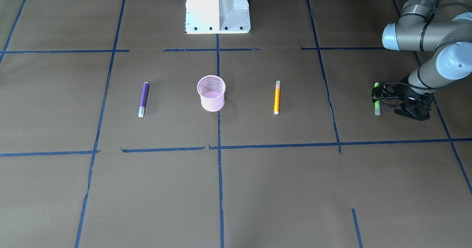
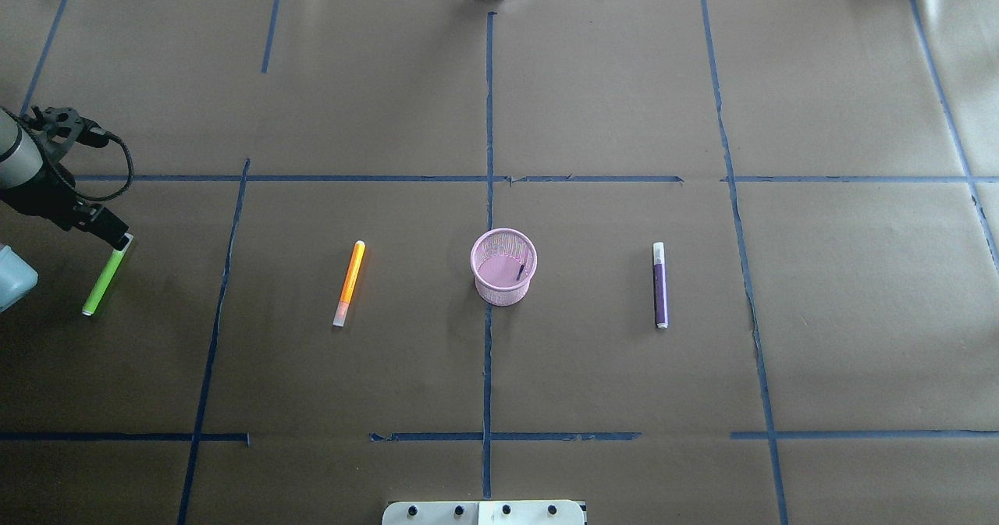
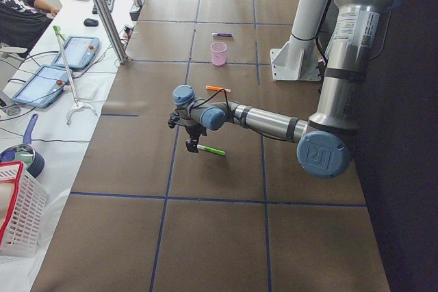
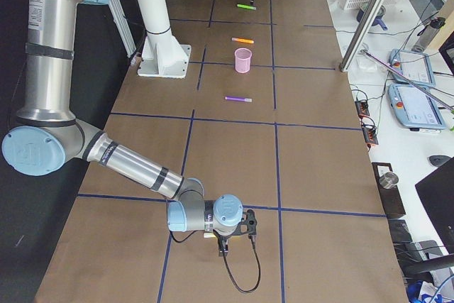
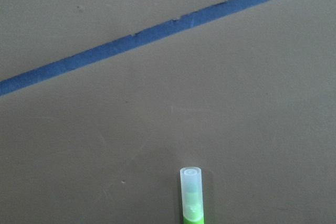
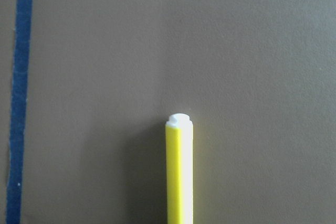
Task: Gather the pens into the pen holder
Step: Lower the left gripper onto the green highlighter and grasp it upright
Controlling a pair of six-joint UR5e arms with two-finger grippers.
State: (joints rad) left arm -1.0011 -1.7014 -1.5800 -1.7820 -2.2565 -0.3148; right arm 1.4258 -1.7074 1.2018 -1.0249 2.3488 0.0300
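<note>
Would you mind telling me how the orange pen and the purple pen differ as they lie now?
The orange pen lies on the robot's left of the pen holder, the purple pen on its right. The orange pen's pale cap points toward the robot, the purple pen's away. Both lie flat on the table, outside the holder.

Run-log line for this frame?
left gripper: at green pen, grip unclear | right gripper: at yellow pen, jaws unclear | orange pen, purple pen: on table | pen holder: upright

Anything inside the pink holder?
No pen inside the pen holder: its pink floor shows bare. Overhead shows a thin dark streak on the inner wall; cannot tell what it is.
</note>
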